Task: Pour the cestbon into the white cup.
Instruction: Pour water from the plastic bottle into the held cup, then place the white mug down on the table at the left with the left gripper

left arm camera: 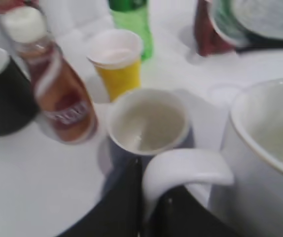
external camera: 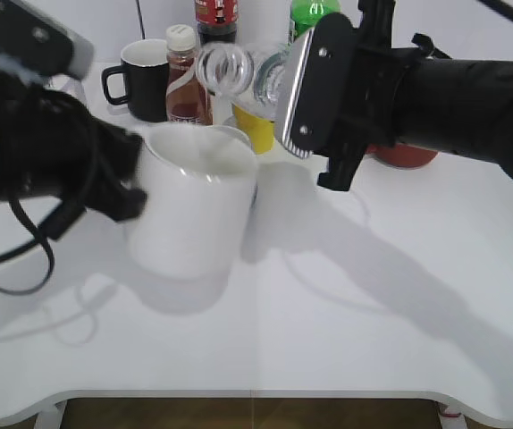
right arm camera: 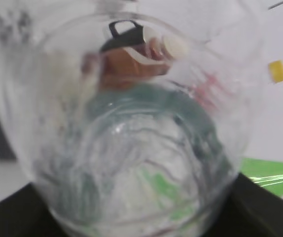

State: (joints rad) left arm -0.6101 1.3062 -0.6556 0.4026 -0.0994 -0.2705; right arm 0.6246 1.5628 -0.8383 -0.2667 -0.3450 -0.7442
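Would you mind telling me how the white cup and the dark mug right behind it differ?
The white cup is much wider than the dark mug. The white cup is white outside; the dark mug is dark outside with a pale interior. The left pincer grips the white cup's handle, while the dark mug stands free on the table. Both are upright and open-topped.

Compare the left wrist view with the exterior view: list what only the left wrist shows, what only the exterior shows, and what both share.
Only the left wrist view shows the left tool closed on the white cup's handle and the inside of a grey mug.

Only the exterior view shows the whole right tool holding the cestbon tipped over the white cup.

Both show the yellow cup, brown bottle and black mug.
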